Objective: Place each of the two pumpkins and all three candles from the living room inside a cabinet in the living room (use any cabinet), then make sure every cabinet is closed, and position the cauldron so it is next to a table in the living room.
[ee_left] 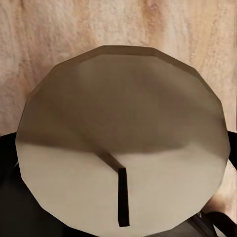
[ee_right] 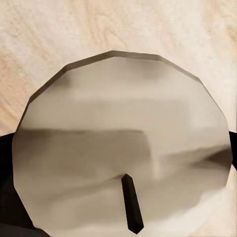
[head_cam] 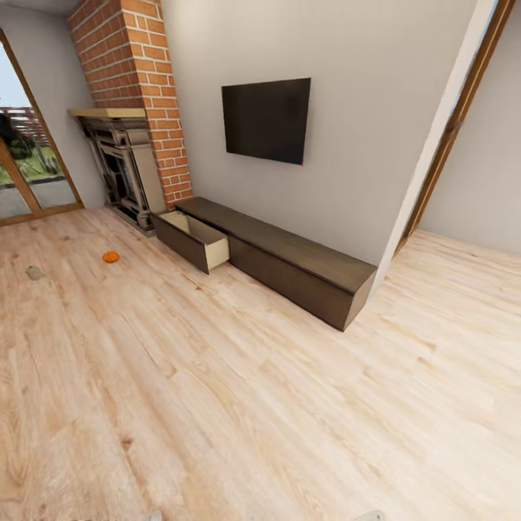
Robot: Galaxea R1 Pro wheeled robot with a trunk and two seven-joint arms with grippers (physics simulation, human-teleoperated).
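candle (ee_left: 123,143) close at each wrist (second (ee_right: 123,143)) | light, stiff, smooth; grasp round sides | grips: cannot tell | drawer (head_cam: 194,239) open

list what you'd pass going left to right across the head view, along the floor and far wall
glass door → candle on the floor → pumpkin → fireplace → open drawer of the cabinet → TV → doorway
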